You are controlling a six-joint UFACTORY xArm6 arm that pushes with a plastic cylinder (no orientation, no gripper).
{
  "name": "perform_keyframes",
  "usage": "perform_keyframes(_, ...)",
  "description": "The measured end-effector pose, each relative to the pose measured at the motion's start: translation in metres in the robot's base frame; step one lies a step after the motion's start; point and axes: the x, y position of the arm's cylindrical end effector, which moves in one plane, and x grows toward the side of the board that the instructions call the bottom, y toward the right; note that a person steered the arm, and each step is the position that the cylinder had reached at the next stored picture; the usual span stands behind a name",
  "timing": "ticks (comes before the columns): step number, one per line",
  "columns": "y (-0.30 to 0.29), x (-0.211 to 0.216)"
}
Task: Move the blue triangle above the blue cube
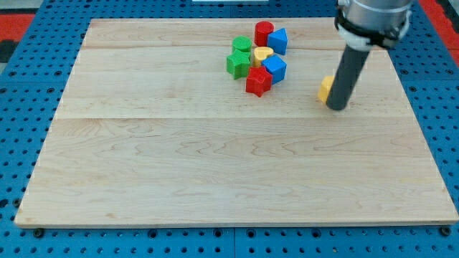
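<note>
The blue triangle (pixel 278 41) lies near the view's top, next to a red cylinder (pixel 263 32). The blue cube (pixel 275 68) lies just below it in the same cluster, with a yellow heart (pixel 262 54) between them at the left. My tip (pixel 336 106) is moving just above the board well to the right of the cluster, touching the right side of a yellow block (pixel 325 87) that the rod partly hides.
The cluster also holds two green blocks (pixel 242 46) (pixel 237 64) and a red star-shaped block (pixel 258 82). The wooden board (pixel 215 165) sits on a blue perforated base.
</note>
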Motion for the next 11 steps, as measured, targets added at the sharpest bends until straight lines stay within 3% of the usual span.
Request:
perform_keyframes(3, 0.045, -0.09)
perform_keyframes(4, 0.037, -0.154)
perform_keyframes(5, -0.04, -0.179)
perform_keyframes(6, -0.109, -0.169)
perform_keyframes(7, -0.101, -0.149)
perform_keyframes(10, -0.051, -0.146)
perform_keyframes(11, -0.085, -0.117)
